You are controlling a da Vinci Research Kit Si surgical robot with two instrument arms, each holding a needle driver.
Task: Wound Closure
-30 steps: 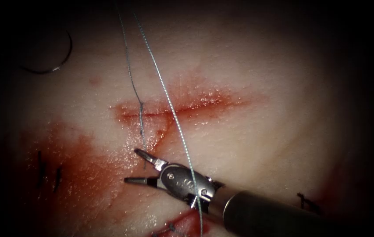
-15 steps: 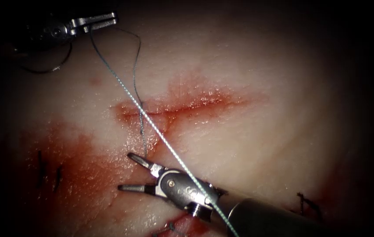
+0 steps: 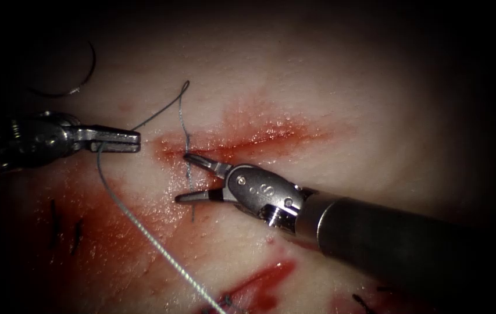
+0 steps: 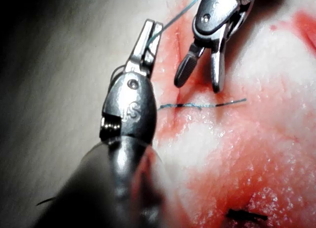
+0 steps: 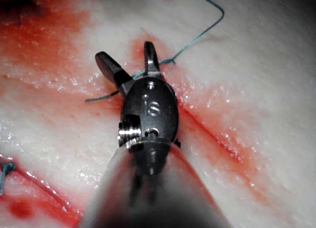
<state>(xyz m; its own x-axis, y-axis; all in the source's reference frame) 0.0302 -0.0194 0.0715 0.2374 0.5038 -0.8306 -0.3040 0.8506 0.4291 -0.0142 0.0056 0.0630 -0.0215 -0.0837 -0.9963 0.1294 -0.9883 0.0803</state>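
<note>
the left tool [image 3: 134,139] holds the thread [image 3: 143,232] with its jaws closed, left of the cut [image 3: 242,142]. the right tool [image 3: 185,177] is wide open over the cut's left end and holds nothing, the short thread end between its jaws. the needle [image 3: 79,78] lies free on the tissue [image 3: 346,93], far upper left. i judge this is knot tying; next needs a grip on that short end.

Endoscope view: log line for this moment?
left tool: shut on thread | right tool: open, empty | needle: loose on tissue

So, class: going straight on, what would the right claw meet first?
Right claw, open and empty, likely meets the thread at the cut first; depth unclear. Left claw holds thread; needle lies free.
</note>
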